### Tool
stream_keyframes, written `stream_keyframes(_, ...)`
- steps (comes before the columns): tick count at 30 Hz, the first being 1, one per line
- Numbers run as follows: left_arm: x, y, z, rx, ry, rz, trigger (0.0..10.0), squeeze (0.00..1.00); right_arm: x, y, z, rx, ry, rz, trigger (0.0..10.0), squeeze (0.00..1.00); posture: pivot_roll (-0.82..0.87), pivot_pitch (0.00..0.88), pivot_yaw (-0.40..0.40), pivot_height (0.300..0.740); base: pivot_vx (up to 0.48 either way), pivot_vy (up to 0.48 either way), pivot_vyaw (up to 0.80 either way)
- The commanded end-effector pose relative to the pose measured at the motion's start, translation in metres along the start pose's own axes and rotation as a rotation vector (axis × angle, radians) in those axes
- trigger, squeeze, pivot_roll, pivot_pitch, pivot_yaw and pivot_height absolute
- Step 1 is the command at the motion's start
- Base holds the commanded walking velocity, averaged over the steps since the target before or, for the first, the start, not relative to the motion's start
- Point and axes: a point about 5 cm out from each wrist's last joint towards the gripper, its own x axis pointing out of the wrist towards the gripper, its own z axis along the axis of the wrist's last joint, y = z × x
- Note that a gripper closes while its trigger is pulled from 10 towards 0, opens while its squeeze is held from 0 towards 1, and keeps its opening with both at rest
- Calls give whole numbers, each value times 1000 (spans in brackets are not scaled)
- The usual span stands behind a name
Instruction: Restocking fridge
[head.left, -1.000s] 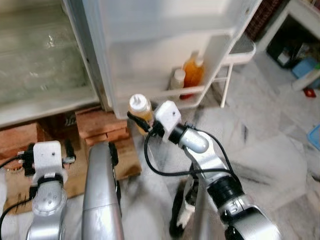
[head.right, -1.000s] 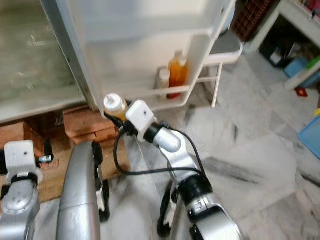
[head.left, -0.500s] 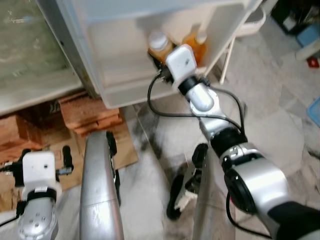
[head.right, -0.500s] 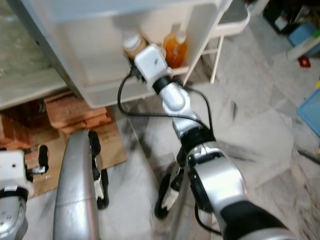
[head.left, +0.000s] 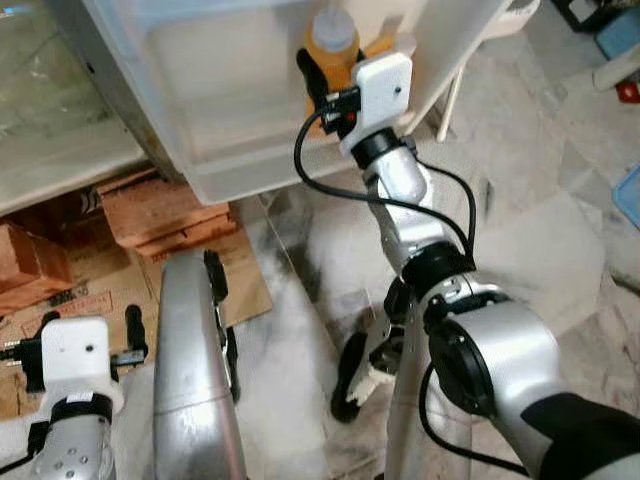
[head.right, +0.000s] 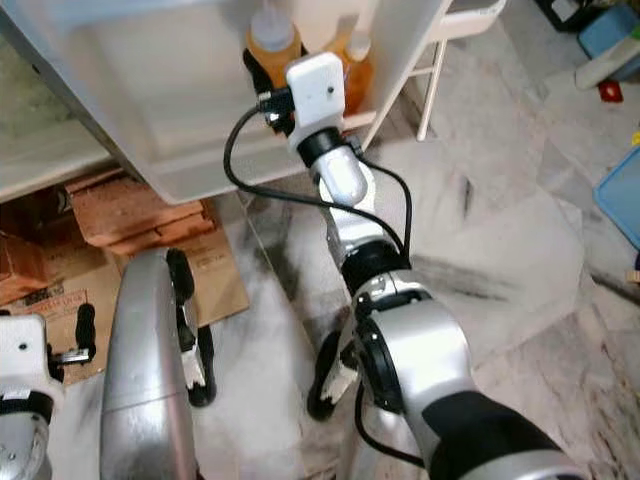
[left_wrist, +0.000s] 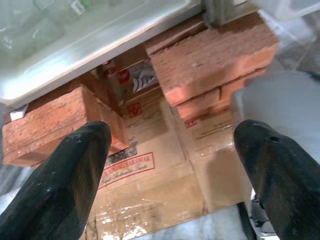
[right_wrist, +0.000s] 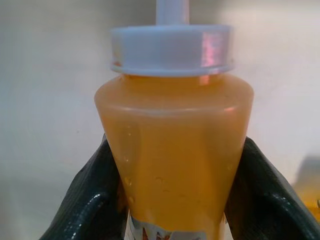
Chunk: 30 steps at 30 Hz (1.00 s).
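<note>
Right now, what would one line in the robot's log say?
task: restock fridge | right gripper: shut on bottle, at door shelf beside other bottles | left gripper: open, idle over cardboard

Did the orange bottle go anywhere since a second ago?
Yes. The right gripper carried the bottle across into the fridge door's shelf, beside the bottles already there.

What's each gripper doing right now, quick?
Left gripper: open, holding nothing, over the cardboard by the bricks.
Right gripper: shut on the orange sauce bottle, at the fridge door shelf.
</note>
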Motion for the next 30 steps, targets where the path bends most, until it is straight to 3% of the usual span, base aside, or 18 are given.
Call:
stream_keyframes(1,-7,2,-5,14,39,-4,10000,0,-20,8,-26,30,124,9,10000,0,304,547,-127,481,0,0,0)
stream_keyframes(7,-11,5,-2,30,37,9,10000,0,-13,15,-19,84,70,1,10000,0,324,562,-134,481,0,0,0)
stream_keyframes(14,-15,5,3,41,33,6,10000,0,-7,41,-16,179,47,15,10000,0,352,580,-136,481,0,0,0)
stream_keyframes(23,-17,6,6,48,32,8,10000,0,-5,55,-15,160,43,50,10000,0,373,591,-133,481,0,0,0)
stream_keyframes(25,-18,5,8,50,30,6,10000,0,-16,56,-27,129,102,52,10000,0,394,594,-128,481,0,0,0)
stream_keyframes(30,-22,6,10,58,27,6,10000,0,-20,57,-31,105,118,44,10000,0,432,599,-115,481,0,0,0)
